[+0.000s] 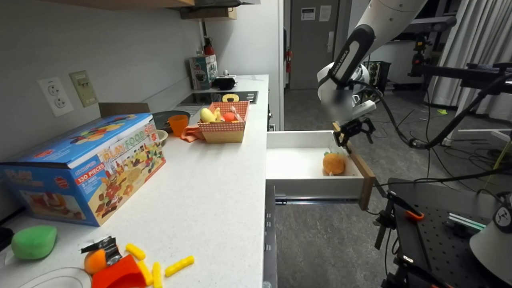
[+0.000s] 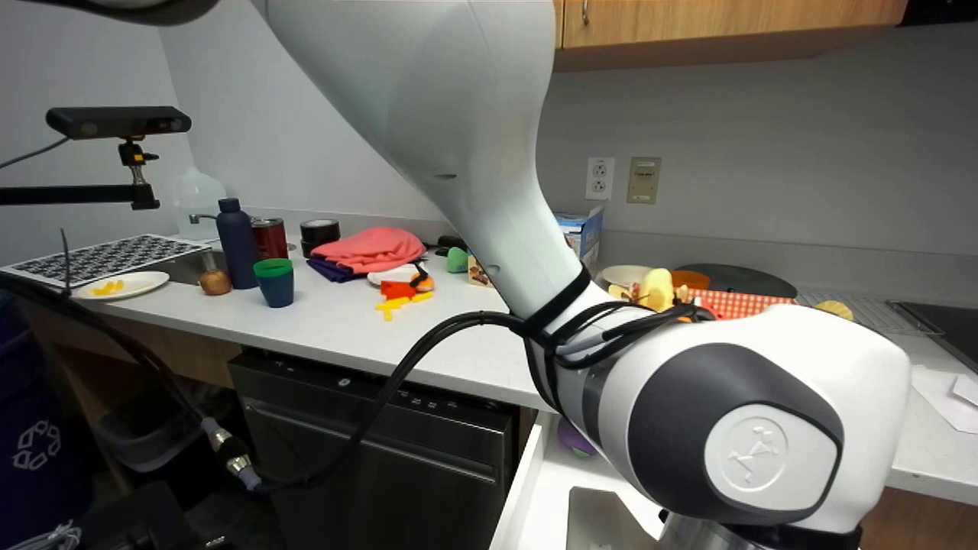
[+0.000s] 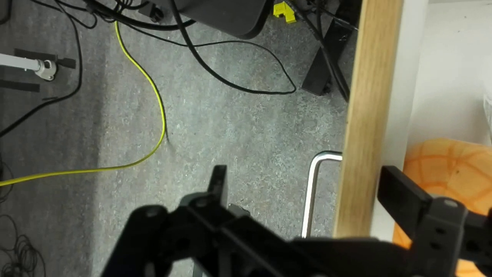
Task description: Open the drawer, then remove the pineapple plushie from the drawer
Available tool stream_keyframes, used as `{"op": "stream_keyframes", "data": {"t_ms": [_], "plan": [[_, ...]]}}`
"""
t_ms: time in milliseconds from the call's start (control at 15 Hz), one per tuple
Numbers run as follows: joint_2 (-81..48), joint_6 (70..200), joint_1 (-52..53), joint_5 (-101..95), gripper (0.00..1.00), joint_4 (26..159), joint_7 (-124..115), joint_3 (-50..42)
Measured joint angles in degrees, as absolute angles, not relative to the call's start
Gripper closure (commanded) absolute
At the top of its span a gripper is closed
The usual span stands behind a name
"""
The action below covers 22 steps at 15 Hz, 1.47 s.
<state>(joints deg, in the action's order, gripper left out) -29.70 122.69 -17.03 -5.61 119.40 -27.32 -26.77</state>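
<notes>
The drawer (image 1: 294, 160) is pulled open, white inside with a light wood front panel; part of it shows in an exterior view (image 2: 522, 483). The orange pineapple plushie (image 1: 333, 164) lies inside near the front panel. It also shows at the right of the wrist view (image 3: 447, 165); the arm hides it in an exterior view (image 2: 733, 428). My gripper (image 1: 359, 145) is open and empty at the front panel. In the wrist view the gripper (image 3: 303, 172) straddles the panel, one finger on its inner side beside the plushie, the other outside past the metal handle (image 3: 310, 192). Contact cannot be told.
A white counter (image 1: 216, 180) runs beside the drawer, bearing a play food box (image 1: 120, 168) and a checked basket (image 1: 224, 134) of toy food. A purple object (image 2: 573, 438) lies at the drawer's back. Cables and a black stand (image 1: 436, 216) are on the floor side.
</notes>
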Motion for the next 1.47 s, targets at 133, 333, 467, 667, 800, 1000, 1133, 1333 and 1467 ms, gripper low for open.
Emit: {"op": "stream_keyframes", "data": {"t_ms": [133,333,467,667,800,1000,1133,1333,1467], "plan": [[-27.82,122.69,-15.65,-8.23,0.00,119.80,-27.53,-26.76],[-23.59,123.15,-12.62,-11.28,0.00,119.54,-27.51,-25.90],[-21.06,124.59,-11.58,-11.08,0.00,118.72,-27.08,-23.96],[-20.54,126.98,-12.32,-6.01,0.00,116.76,-22.83,-20.37],[-22.01,129.17,-14.10,-1.07,0.00,115.93,-17.58,-18.47],[-26.38,131.80,-17.96,4.40,0.00,114.85,-9.84,-16.68],[-29.50,132.31,-20.36,6.74,0.00,113.73,-5.89,-15.84],[-33.59,132.32,-22.77,7.76,0.00,111.26,-2.68,-14.98],[-35.63,131.95,-23.42,7.76,0.00,109.71,-2.57,-15.00]]}}
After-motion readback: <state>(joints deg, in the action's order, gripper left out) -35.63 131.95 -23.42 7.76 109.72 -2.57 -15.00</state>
